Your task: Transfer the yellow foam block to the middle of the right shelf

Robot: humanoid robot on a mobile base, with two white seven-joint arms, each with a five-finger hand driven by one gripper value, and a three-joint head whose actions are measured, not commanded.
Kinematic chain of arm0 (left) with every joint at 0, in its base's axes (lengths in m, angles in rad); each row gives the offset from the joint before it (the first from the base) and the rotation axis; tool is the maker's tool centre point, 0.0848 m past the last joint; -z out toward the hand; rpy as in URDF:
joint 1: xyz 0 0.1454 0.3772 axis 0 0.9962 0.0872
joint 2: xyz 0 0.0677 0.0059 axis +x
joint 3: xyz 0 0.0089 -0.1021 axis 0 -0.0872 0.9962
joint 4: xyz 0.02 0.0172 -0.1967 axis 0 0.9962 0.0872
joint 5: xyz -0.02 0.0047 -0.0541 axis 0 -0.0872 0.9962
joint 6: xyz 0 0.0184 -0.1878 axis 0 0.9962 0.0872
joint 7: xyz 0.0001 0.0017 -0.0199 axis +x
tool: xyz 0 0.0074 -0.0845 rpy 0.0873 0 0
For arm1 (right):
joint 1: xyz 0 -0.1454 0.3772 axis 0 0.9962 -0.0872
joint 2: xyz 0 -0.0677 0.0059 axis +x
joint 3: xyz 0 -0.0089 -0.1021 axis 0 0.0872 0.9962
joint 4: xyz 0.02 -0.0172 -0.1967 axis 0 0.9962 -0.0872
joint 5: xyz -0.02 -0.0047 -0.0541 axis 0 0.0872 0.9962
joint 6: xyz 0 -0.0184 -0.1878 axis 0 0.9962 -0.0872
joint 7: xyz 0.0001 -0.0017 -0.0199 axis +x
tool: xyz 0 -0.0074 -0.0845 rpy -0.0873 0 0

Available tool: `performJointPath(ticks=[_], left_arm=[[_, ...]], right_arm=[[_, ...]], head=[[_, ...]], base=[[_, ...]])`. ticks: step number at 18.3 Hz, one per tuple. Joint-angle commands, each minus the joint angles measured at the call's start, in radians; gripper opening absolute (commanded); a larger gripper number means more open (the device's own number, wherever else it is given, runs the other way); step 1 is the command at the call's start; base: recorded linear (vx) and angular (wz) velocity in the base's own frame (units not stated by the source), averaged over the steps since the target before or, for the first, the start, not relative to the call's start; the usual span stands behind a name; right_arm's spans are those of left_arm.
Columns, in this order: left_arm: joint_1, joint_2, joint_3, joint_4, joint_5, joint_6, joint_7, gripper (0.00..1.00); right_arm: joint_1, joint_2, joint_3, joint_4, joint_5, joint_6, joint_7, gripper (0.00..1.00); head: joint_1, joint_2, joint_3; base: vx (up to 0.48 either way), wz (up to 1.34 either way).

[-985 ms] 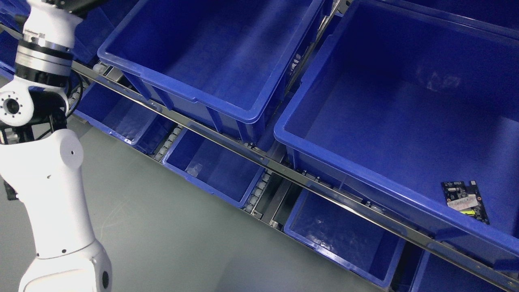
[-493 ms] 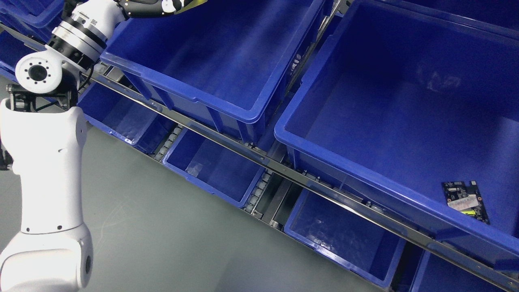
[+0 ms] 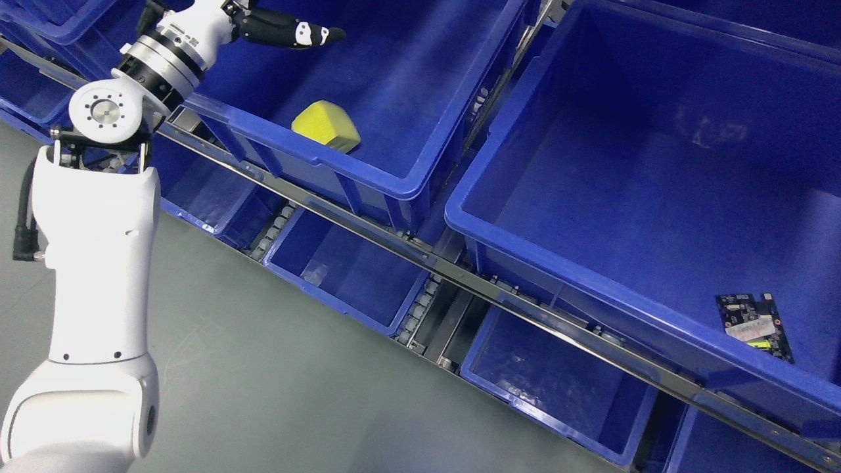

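One yellow foam block (image 3: 326,125) is seen lying loose near the front rim of the blue bin (image 3: 368,180); left hand (image 3: 289,33), fingers extended and empty, is held above and behind it

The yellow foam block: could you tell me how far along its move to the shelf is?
The yellow foam block lies inside a blue bin on the shelf, near its front wall. The left hand hovers above it, fingers extended, holding nothing. Placement looks done; only pulling the arm out of the bin seems left.
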Motion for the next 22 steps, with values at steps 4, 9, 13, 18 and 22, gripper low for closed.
performJointPath(ticks=[4, 9, 13, 18, 22], left_arm=[[-0.032, -0.157, 0.245, 0.031, -0.026, -0.073, 0.036, 1.0], [-0.012, -0.157, 0.38, -0.015, -0.018, -0.001, 0.377, 1.0], [0.055, -0.157, 0.367, -0.099, 0.144, 0.155, 0.405, 1.0], [0.106, -0.157, 0.294, -0.115, 0.145, 0.154, 0.49, 1.0], [0.179, -0.157, 0.207, -0.193, 0.152, 0.149, 0.501, 1.0]], right_arm=[[-0.002, -0.017, 0.0, -0.017, 0.0, -0.001, 0.001, 1.0], [-0.002, -0.017, 0.0, -0.017, 0.0, -0.001, 0.001, 1.0], [-0.003, -0.017, 0.0, -0.017, 0.0, -0.001, 0.001, 1.0], [-0.003, -0.017, 0.0, -0.017, 0.0, -0.001, 0.001, 1.0], [-0.002, -0.017, 0.0, -0.017, 0.0, -0.001, 0.001, 1.0]], head=[[0.0, 0.0, 0.0], [0.0, 0.0, 0.0], [0.0, 0.0, 0.0], [0.0, 0.0, 0.0], [0.0, 0.0, 0.0]], base=[[0.0, 0.0], [0.0, 0.0], [0.0, 0.0], [0.0, 0.0], [0.0, 0.0]])
